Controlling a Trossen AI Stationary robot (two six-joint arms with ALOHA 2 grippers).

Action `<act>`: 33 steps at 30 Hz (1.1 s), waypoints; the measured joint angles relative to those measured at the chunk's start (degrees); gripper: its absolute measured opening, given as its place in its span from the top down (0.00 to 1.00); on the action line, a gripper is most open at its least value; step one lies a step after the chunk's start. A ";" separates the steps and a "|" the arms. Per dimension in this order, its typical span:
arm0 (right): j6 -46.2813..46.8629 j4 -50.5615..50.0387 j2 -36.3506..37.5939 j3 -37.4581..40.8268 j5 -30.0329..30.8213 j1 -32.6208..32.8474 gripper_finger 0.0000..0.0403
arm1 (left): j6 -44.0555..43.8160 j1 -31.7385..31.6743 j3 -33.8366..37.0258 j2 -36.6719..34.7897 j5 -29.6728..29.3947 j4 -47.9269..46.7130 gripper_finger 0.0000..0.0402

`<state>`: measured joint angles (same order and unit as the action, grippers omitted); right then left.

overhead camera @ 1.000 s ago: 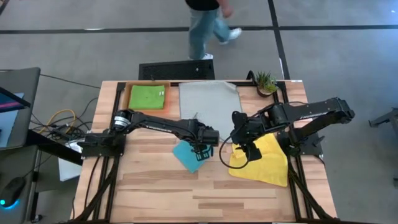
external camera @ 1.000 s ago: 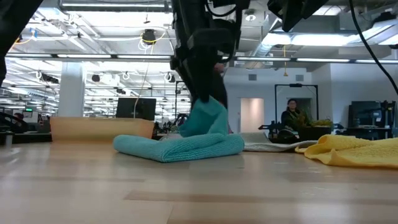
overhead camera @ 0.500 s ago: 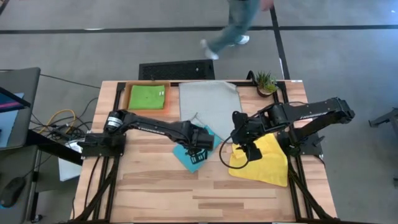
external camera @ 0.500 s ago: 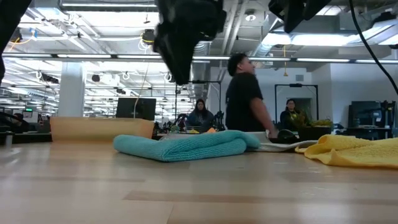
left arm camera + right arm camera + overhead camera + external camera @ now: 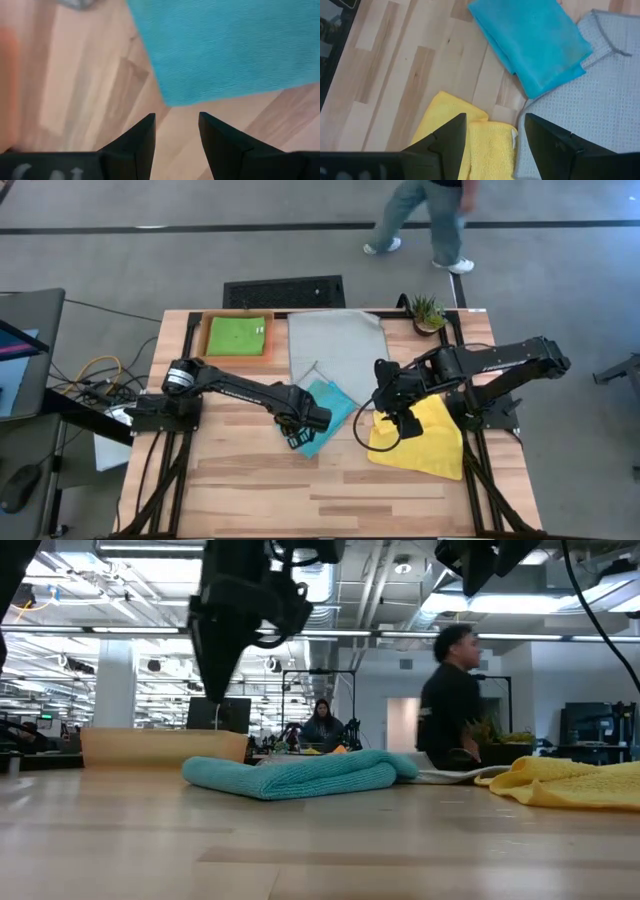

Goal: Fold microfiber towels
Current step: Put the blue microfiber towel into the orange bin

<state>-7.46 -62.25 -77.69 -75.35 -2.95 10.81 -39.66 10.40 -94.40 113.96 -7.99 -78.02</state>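
The sky blue towel [image 5: 328, 404] lies folded at the table's middle, its far corner resting on the pale grey towel [image 5: 335, 345], which is spread flat behind it. My left gripper [image 5: 297, 440] hangs open above the blue towel's [image 5: 225, 45] near-left corner, pointing down and touching nothing. My right gripper [image 5: 403, 423] waits open above the crumpled yellow towel [image 5: 432, 438] at the right. The lime green towel [image 5: 238, 337] lies folded in the orange tray [image 5: 207, 338] at the far left.
A small potted plant [image 5: 427, 312] stands at the far right corner. Bare wood runs along the near half of the table [image 5: 330, 495]. A person [image 5: 425, 220] walks on the floor beyond the far edge.
My left gripper has come away from the blue towel and moved toward the table's left and near edges while turning about its wrist. The part of the towel that stood raised under it now lies flat, laid over toward the grey towel. The person has walked rightward.
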 joint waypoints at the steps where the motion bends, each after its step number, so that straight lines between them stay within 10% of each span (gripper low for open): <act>1: 0.01 -0.59 0.00 0.02 -0.01 -0.01 0.44 | -0.25 0.13 1.31 -0.71 0.51 0.49 0.64; 17: -4.16 6.18 -0.52 0.04 0.64 0.68 0.44 | -13.70 -0.71 34.53 -22.78 12.23 36.20 0.64; 33: -4.07 8.56 -1.40 1.62 8.17 2.32 0.44 | -41.68 4.14 48.50 -25.61 6.03 61.93 0.64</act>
<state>-11.53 -53.68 -79.09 -73.73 5.21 13.13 -81.34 14.54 -45.89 88.36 -1.96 -16.10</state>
